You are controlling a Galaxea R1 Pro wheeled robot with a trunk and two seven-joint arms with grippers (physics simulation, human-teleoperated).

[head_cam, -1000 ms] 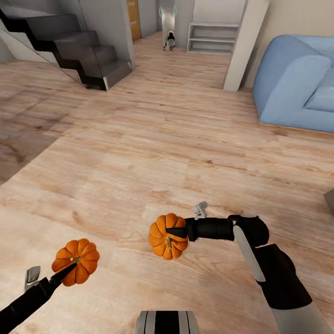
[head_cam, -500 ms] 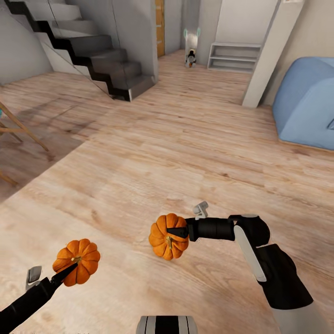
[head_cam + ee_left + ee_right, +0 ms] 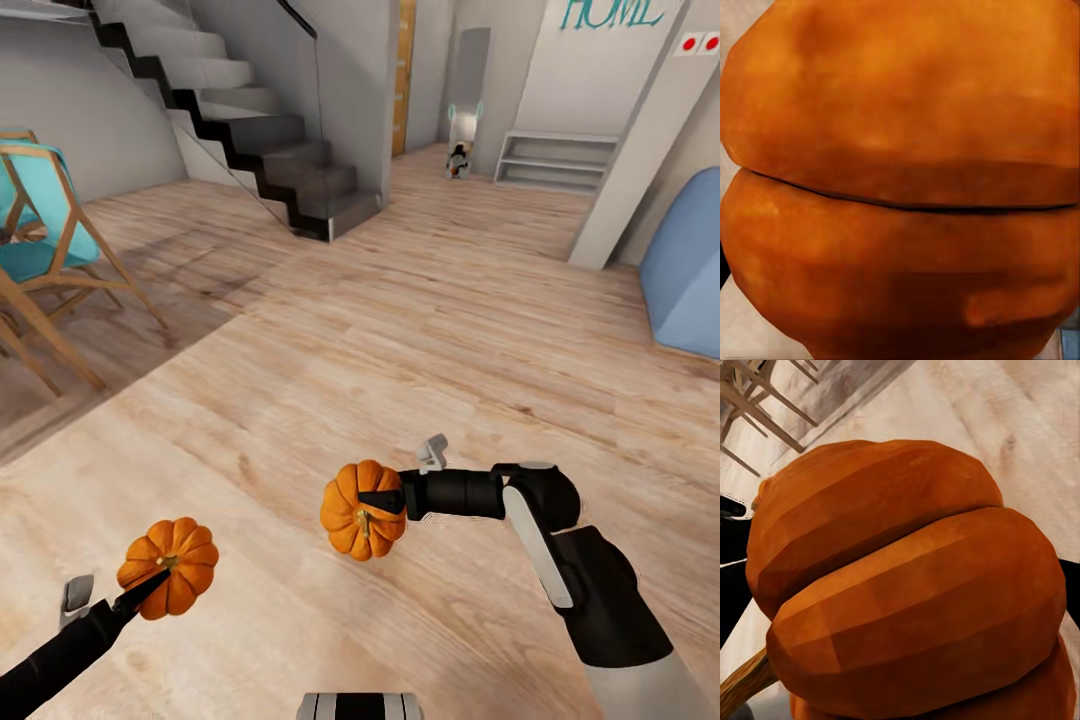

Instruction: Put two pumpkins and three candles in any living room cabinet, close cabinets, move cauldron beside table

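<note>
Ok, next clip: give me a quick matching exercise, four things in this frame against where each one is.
Things:
1. pumpkin with its stem facing the camera
2. other pumpkin
3. blue sofa
4. wooden chair with teal seat

Places:
A. far left of the room
B. held in the left gripper
C. right edge, on the floor
D. held in the right gripper

Pairs: 1-D, 2-B, 3-C, 4-A

Open floor [image 3: 420,330] ahead; chair [image 3: 45,250] left, stairs [image 3: 260,140] beyond.
</note>
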